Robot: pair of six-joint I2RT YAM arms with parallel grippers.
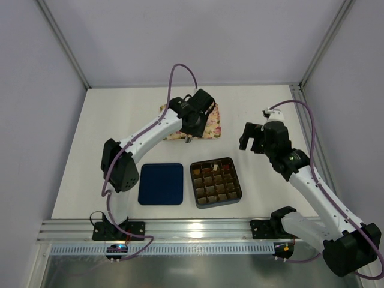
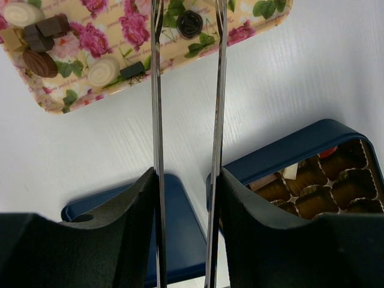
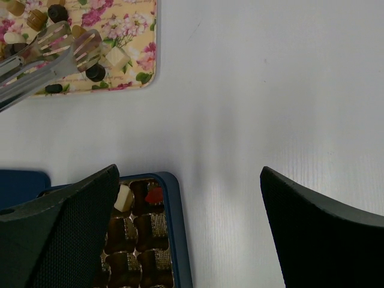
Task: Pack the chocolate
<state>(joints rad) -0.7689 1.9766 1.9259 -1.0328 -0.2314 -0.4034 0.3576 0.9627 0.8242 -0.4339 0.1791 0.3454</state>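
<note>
Packing has barely begun: the box (image 2: 270, 156) holds few chocolates (image 3: 124, 198), many remain on the tray (image 2: 114, 24); the left gripper (image 2: 187, 180) pinches the tongs (image 2: 157, 120), while the right gripper (image 3: 189, 171) is spread and empty.

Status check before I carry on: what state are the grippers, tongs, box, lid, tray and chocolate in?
left gripper: shut on the tongs
tongs: held, tips apart over the tray
right gripper: open, empty
box: open, few cells filled
lid: off, lying flat beside the box
tray: flat on the table, holding loose pieces
chocolate: mostly unpacked, on the tray
</note>
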